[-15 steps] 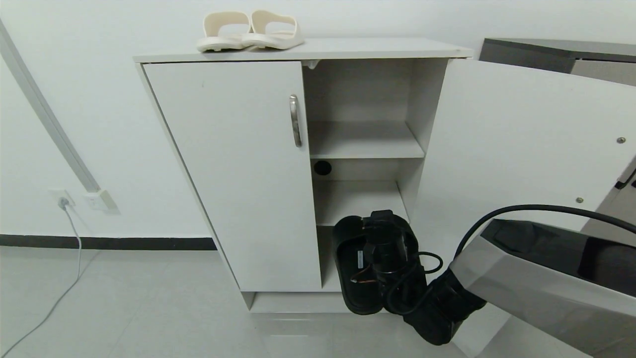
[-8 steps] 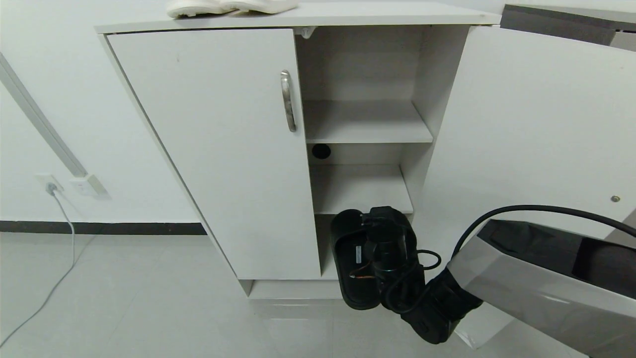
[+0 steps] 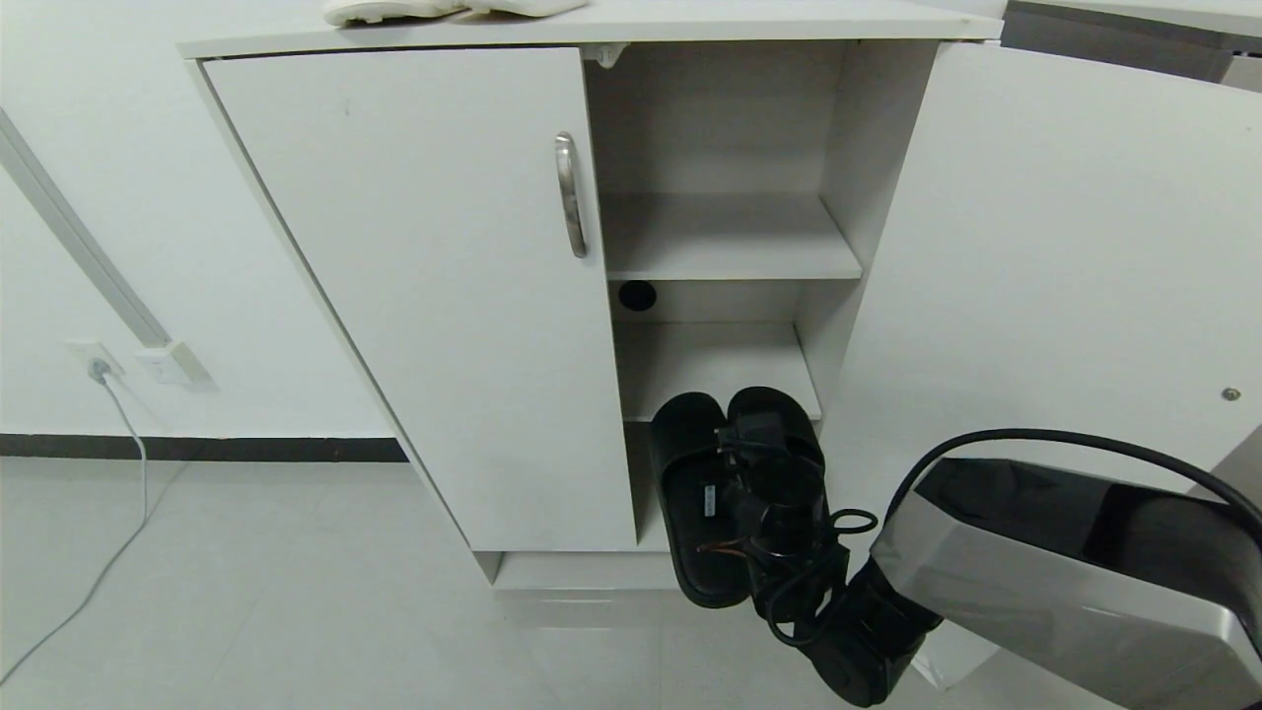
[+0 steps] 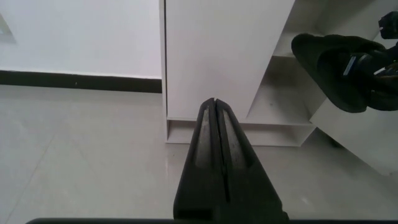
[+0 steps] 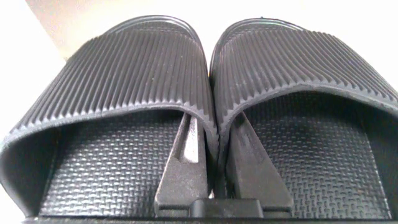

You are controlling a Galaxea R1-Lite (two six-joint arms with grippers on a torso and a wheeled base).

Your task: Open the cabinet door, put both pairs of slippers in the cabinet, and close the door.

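Note:
A pair of black slippers (image 3: 695, 493) hangs side by side, toes toward the cabinet, in front of its lowest compartment. My right gripper (image 3: 764, 473) is shut on their inner edges. In the right wrist view its fingers (image 5: 186, 155) pinch the two ribbed straps of the black slippers (image 5: 137, 68) together. A pair of cream slippers (image 3: 444, 8) lies on top of the white cabinet (image 3: 690, 20). The right door (image 3: 1035, 256) stands wide open; the left door (image 3: 434, 296) is closed. My left gripper (image 4: 215, 106) hovers shut and empty above the floor, short of the cabinet's base.
Two bare shelves (image 3: 725, 237) sit above the lowest compartment. A wall socket (image 3: 94, 370) with a grey cable (image 3: 123, 463) is at the left. A grey unit (image 3: 1114, 35) stands behind the open door. Open tiled floor (image 3: 246, 611) lies in front.
The head camera has dropped and moved closer. My right gripper has carried the black slippers a little up and forward toward the cabinet opening.

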